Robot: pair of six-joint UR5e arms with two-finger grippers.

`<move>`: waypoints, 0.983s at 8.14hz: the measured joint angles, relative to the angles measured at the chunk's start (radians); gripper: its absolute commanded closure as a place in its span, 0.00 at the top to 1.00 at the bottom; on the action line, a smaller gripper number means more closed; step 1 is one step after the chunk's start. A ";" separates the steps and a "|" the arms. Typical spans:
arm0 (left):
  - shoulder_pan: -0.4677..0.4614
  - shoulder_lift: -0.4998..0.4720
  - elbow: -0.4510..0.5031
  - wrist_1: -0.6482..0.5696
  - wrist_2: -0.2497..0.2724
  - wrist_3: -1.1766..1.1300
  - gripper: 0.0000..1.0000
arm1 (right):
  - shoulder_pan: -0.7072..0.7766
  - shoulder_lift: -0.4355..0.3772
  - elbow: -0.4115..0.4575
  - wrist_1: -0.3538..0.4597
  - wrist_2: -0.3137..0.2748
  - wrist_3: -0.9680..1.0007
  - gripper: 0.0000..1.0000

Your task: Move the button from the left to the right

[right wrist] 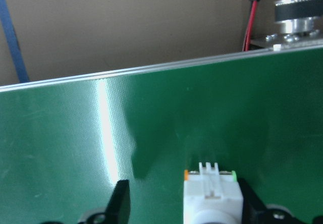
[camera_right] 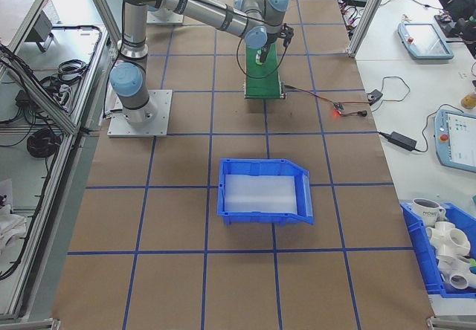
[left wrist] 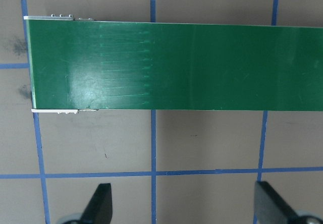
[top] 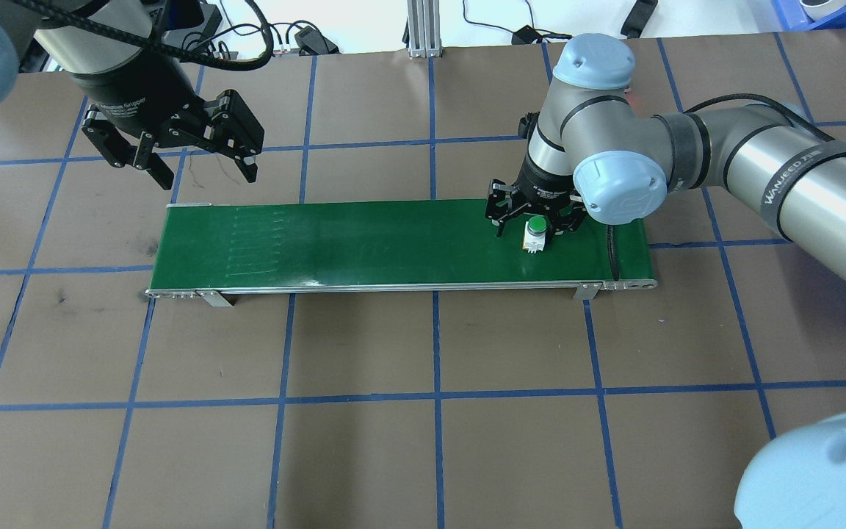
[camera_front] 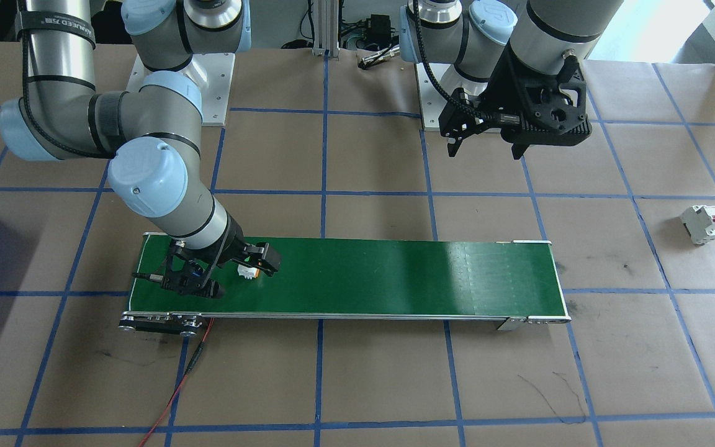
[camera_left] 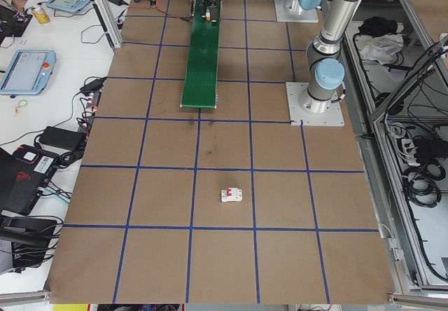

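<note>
In the front-facing view the right pincer (camera_front: 242,264) sits low over the green conveyor belt (camera_front: 395,273), with the button (camera_front: 248,271) between its fingers, while the left pincer (camera_front: 488,139) hangs spread apart and empty above the worktop (camera_front: 364,372). From overhead, the button (top: 534,234) lies with its green cap toward the right pincer's (top: 537,220) wrist, long axis across the belt. The right wrist view shows the fingers (right wrist: 121,201) flanking the button (right wrist: 212,193); whether they touch it cannot be told.

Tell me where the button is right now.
In the overhead view the button sits on the green conveyor belt near its right end, between the fingers of the right pincer.
</note>
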 measured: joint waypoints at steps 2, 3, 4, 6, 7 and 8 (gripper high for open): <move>0.006 0.006 0.003 -0.026 -0.002 0.000 1.00 | -0.003 -0.002 0.005 0.024 -0.089 -0.072 0.00; 0.007 0.007 0.003 -0.031 -0.003 0.000 1.00 | -0.010 -0.008 -0.001 0.043 -0.132 -0.128 0.00; 0.007 0.007 0.003 -0.033 -0.002 0.000 1.00 | -0.034 -0.023 -0.016 0.060 -0.169 -0.178 0.00; 0.007 0.007 0.002 -0.034 -0.002 0.000 1.00 | -0.150 -0.073 -0.080 0.153 -0.213 -0.362 0.00; 0.007 0.007 0.002 -0.034 -0.002 0.000 1.00 | -0.239 -0.099 -0.101 0.196 -0.237 -0.504 0.00; 0.006 0.007 0.002 -0.034 -0.002 0.000 1.00 | -0.334 -0.126 -0.111 0.220 -0.254 -0.653 0.00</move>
